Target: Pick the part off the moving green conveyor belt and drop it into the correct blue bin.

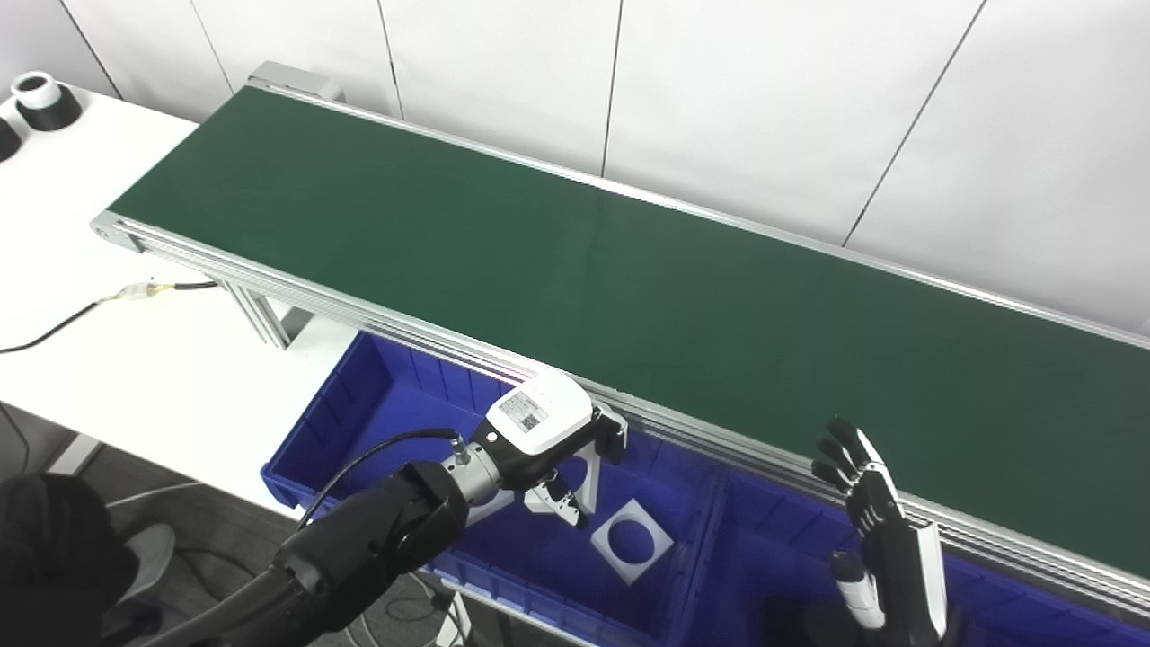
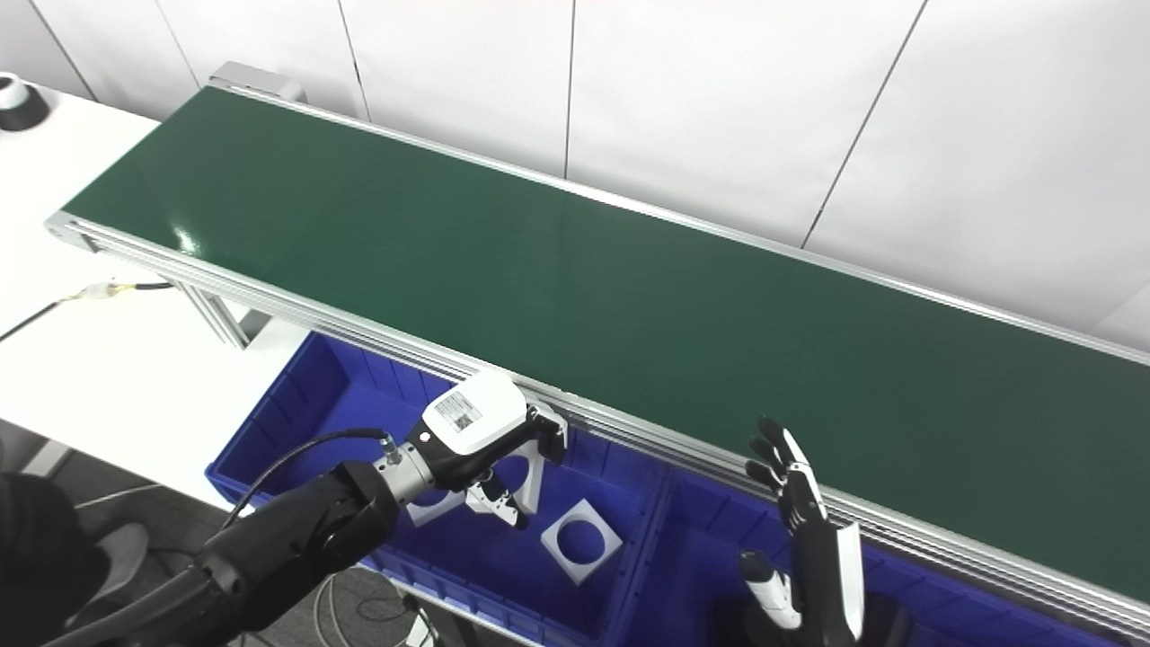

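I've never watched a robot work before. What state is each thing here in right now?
Belt: bare, no part on it in view.
Left bin: holds white square parts with round holes.
Right bin: contents hidden.
Left hand: over the left bin; grip unclear.
Right hand: open, fingers up, by the belt's edge.

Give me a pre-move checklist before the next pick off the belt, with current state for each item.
1. Part on the green conveyor belt to pick: not ok, no part shows on the visible stretch.
2. Left hand free: cannot tell; it hangs over the left blue bin, fingers curled, with white parts right beneath.
3. Right hand free: ok, open, fingers spread, at the belt's near rail.
4. Left bin contents: ok, a white square part with a round hole lies on its floor.
5. Right blue bin ready: cannot tell, mostly hidden by the right hand and the frame edge.
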You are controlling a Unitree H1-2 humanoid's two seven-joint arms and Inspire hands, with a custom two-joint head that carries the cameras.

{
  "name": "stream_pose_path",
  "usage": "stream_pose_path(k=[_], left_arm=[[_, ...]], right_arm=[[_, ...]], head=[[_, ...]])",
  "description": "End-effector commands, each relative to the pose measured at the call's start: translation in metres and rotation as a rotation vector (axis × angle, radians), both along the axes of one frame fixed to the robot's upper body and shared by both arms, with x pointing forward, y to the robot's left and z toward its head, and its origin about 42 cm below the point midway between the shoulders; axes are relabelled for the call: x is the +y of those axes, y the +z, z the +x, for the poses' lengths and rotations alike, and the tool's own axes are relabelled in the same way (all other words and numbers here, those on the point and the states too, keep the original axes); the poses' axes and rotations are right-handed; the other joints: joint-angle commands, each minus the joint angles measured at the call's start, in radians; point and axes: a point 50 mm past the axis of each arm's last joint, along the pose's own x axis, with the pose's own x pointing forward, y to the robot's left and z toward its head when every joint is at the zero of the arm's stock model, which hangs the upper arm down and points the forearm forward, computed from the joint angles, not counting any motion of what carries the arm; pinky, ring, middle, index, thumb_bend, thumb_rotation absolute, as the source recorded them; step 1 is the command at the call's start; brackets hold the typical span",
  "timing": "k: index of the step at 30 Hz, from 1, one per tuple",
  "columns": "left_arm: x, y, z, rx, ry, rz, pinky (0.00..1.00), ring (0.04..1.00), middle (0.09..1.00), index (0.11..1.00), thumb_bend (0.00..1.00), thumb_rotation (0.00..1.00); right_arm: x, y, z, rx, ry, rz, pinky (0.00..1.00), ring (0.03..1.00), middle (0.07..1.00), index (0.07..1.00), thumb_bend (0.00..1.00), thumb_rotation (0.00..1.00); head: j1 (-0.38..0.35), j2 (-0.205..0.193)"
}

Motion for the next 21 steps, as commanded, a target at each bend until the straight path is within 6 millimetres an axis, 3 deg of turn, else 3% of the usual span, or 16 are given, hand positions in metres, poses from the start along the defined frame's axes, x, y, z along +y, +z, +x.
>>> stream_pose_path(k=[1,6,7,8,10,21], left_arm=[[0.002,0.013,0.009,-0.039,-0.007,-0.004,0.42,0.467,0.5,0.475,0.52,0.0],[0.006,0.015,0.008,-0.001,-0.03,0.024,0.5,0.557,0.592,0.491,0.52,0.07],[0.007,0.016,0.008,0.007,-0.032,0.029,0.51,0.57,0.607,0.54,0.8,0.17],[0.007,0.016,0.008,0.008,-0.036,0.026,0.51,0.574,0.613,0.557,0.9,0.21],[0.007,0.017,0.007,0.004,-0.048,0.014,0.51,0.572,0.606,0.563,0.98,0.24],[-0.003,0.015,0.004,0.04,-0.085,-0.027,0.47,0.554,0.59,0.556,1.0,0.31]], right_arm=[[0.003,0.012,0.003,-0.068,0.013,0.023,0.79,0.868,0.91,0.893,0.87,0.95],[0.004,0.012,0.003,-0.064,0.016,0.028,0.79,0.872,0.912,0.891,0.87,0.95],[0.004,0.012,0.003,-0.065,0.018,0.028,0.79,0.873,0.915,0.894,0.88,0.95],[0.004,0.012,0.003,-0.065,0.017,0.029,0.79,0.873,0.916,0.895,0.88,0.95],[0.003,0.011,0.003,-0.063,0.012,0.028,0.79,0.871,0.912,0.893,0.88,0.95],[-0.001,0.007,0.005,-0.044,0.008,0.024,0.78,0.862,0.915,0.884,0.87,0.94]], head=[[0.001,0.001],[-0.009,0.005],[-0.009,0.005],[-0.009,0.005],[-0.01,-0.001],[-0.015,-0.016]])
